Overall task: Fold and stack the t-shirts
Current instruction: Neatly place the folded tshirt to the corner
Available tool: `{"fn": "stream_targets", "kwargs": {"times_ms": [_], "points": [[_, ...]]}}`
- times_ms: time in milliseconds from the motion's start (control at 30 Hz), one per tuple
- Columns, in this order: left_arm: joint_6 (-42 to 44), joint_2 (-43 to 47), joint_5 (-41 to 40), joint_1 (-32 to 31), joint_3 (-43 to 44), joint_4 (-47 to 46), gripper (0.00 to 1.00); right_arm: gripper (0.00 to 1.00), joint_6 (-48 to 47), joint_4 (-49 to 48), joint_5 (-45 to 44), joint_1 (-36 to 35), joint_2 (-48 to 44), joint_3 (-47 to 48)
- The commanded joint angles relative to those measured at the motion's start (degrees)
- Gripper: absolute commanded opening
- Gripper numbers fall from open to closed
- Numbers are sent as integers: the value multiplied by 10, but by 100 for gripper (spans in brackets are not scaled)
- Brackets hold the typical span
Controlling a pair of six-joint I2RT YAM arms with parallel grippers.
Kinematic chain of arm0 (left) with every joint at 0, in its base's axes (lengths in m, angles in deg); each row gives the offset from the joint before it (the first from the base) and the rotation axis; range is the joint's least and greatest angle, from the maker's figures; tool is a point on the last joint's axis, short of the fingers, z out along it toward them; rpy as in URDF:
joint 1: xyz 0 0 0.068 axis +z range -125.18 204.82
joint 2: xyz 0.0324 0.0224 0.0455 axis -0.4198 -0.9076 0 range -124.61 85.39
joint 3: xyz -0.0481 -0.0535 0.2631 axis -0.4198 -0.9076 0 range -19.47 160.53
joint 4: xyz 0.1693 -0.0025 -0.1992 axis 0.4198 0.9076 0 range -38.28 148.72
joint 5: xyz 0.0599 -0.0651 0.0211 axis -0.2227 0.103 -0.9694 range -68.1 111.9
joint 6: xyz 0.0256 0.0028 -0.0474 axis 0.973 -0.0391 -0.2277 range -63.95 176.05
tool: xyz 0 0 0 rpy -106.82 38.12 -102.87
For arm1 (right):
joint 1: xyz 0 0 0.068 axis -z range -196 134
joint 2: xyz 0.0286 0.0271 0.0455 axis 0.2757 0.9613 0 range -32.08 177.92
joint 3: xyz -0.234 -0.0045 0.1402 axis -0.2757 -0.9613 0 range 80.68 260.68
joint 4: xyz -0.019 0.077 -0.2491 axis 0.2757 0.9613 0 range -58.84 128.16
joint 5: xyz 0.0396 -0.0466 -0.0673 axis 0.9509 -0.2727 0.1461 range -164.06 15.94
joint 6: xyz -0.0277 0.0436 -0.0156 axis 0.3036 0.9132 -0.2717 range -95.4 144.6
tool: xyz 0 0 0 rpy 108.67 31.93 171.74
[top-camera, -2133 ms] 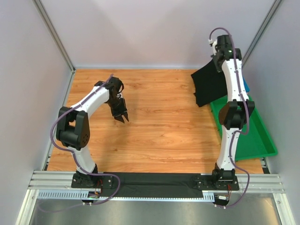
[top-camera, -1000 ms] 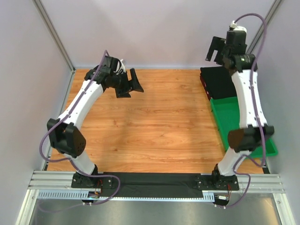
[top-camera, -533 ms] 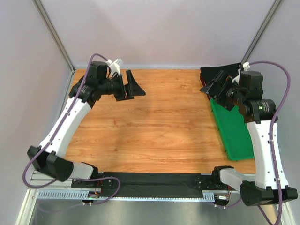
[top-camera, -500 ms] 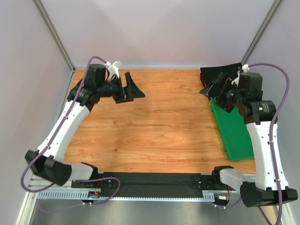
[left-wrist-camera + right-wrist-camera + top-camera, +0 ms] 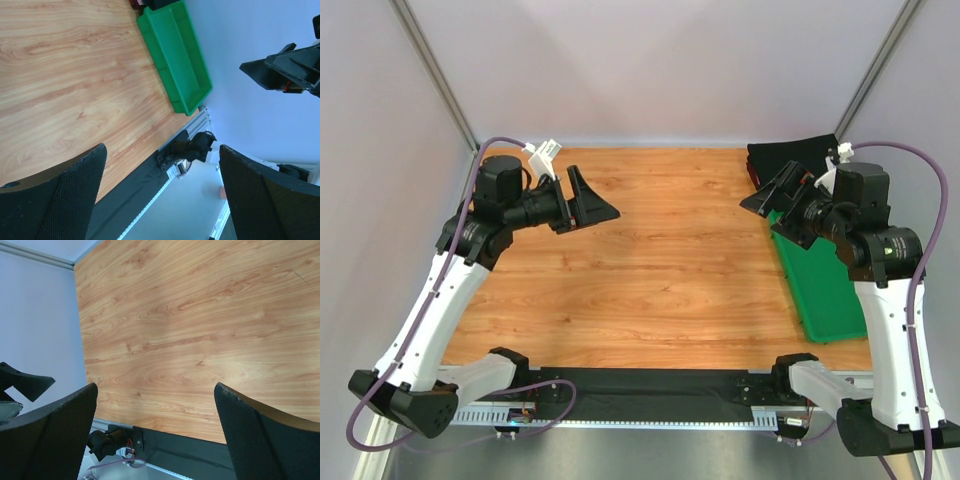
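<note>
Both arms hang above the bare table [image 5: 660, 270] with nothing in them. The left gripper [image 5: 582, 203] and right gripper [image 5: 762, 215] are spread wide and turned inward to face each other. To me that looks like a rest pose between shirts. The t-shirts [image 5: 792, 155] lie piled in the far right corner at the far end of the tray [image 5: 825, 290]. A black one is on top with a red edge [image 5: 752, 180] peeping out below, and I can't tell if the pile rests on the tray. I see no teal one. Two seconds back the right arm was dangling that black shirt above the corner. It has since let go and drawn back, and the left jaws have spread wider.
</note>
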Motion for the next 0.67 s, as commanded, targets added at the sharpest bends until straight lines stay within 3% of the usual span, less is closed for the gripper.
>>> {"fn": "stream_targets", "kwargs": {"times_ms": [0, 633], "points": [[13, 15, -9, -3, 23, 15, 99, 100, 5, -10, 19, -4, -1, 13], [62, -15, -51, -3, 83, 79, 99, 100, 16, -37, -11, -5, -49, -32]]}}
